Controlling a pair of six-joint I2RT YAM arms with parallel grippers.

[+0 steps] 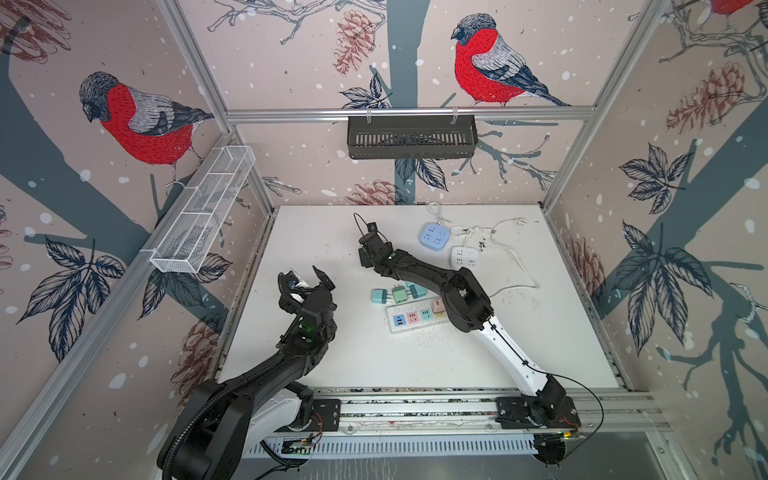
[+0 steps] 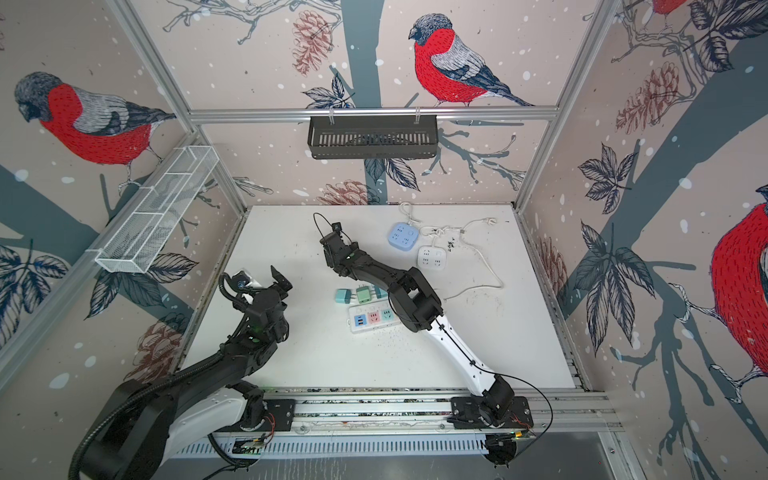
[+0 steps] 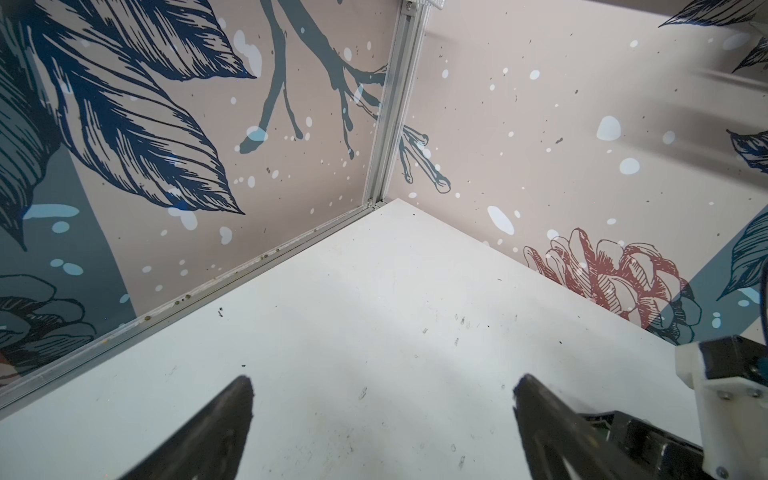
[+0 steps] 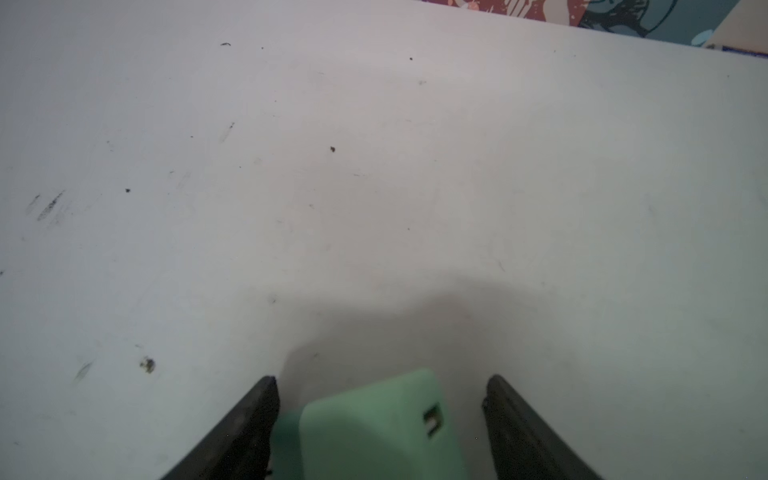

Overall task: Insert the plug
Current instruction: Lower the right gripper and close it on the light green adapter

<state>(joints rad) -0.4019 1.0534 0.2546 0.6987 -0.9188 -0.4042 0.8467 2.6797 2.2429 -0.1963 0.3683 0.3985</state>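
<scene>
Right wrist view: right gripper (image 4: 382, 379) straddled green plug (image 4: 374, 428) at lower centre, jaws apart, unclamped; off-centre closing could twist plug; left gripper (image 3: 383, 378) splayed, empty.

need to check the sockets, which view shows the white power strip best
A top view: the power strip shows its coloured sockets, one end hidden under the right arm. Both top views show it so. Neither wrist view shows it.
</scene>
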